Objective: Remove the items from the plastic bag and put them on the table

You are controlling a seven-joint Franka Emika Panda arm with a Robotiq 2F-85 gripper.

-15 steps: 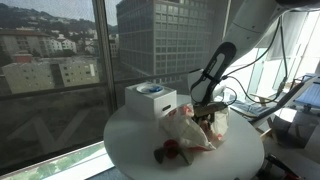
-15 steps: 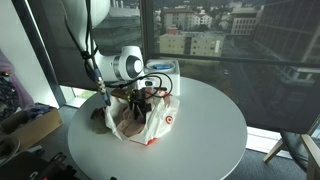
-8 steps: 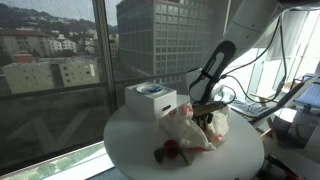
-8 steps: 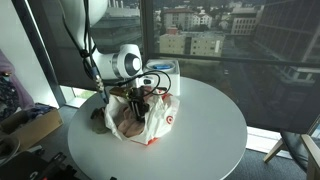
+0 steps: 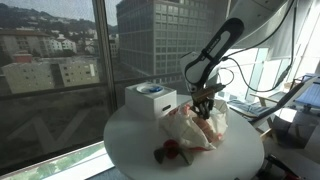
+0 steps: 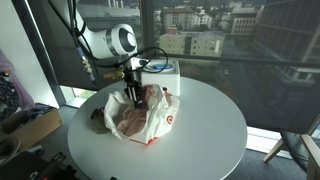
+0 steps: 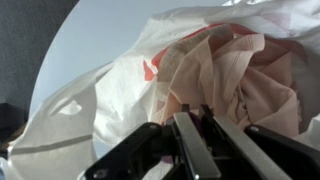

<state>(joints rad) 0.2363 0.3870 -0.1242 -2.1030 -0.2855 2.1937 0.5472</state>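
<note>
A white plastic bag (image 5: 188, 130) (image 6: 152, 120) with a red logo lies open on the round white table (image 5: 128, 140) (image 6: 212, 120). A crumpled beige-pink cloth (image 7: 232, 68) fills the bag (image 7: 108, 92). My gripper (image 5: 205, 103) (image 6: 130, 94) (image 7: 195, 108) hangs in the bag's mouth, pointing down. Its fingers stand almost together, with a small dark purple item (image 7: 193, 117) pinched between them; what it is I cannot make out. A dark red item (image 5: 170, 152) (image 6: 98, 118) lies on the table beside the bag.
A white box (image 5: 150, 98) (image 6: 163, 70) with a blue round mark stands on the table behind the bag, near the window. The table edge runs close past the bag. Cables and desk clutter (image 5: 262, 100) lie beyond the table.
The gripper closed while down in the bag's mouth, then rose but is still in the mouth. The bag and the item beside it have stayed put.
</note>
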